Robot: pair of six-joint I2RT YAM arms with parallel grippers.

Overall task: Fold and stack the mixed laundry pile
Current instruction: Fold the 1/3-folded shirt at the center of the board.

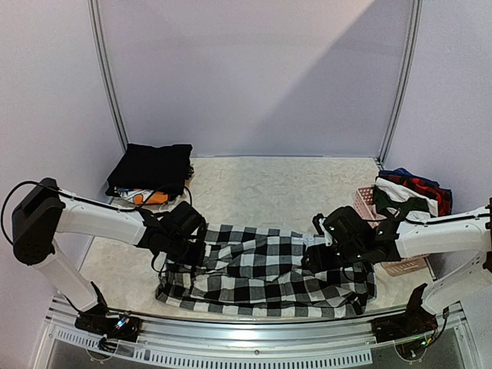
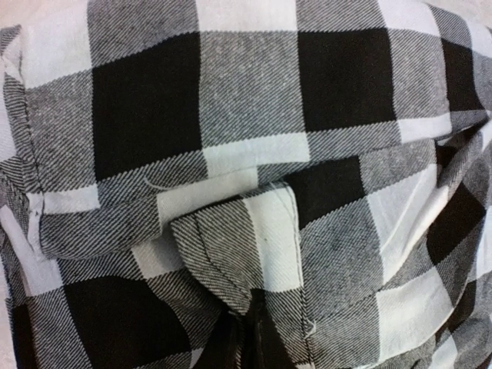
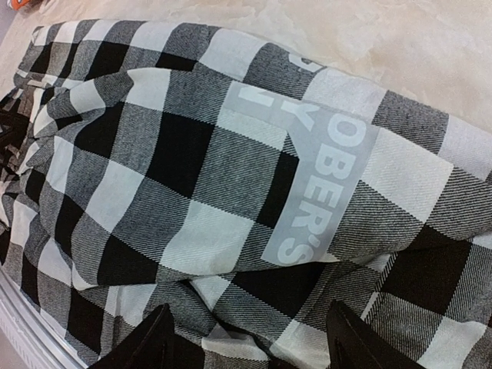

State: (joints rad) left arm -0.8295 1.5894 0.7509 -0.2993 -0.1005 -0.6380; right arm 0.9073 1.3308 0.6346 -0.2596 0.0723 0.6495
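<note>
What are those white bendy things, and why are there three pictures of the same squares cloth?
The white things are two robot arms. Each ends in a two-finger pincher called a gripper. One picture is from a camera high above. The other two come from small cameras on the arms' wrists, so the cloth looks huge there. On the table lies a checked garment, spread out. The left gripper is pinched shut on a fold of it. The right gripper has its fingers apart over the cloth, holding nothing. At the back left is a pile of clothes with a black one on top. On the right, a pink basket holds more clothes.
</note>
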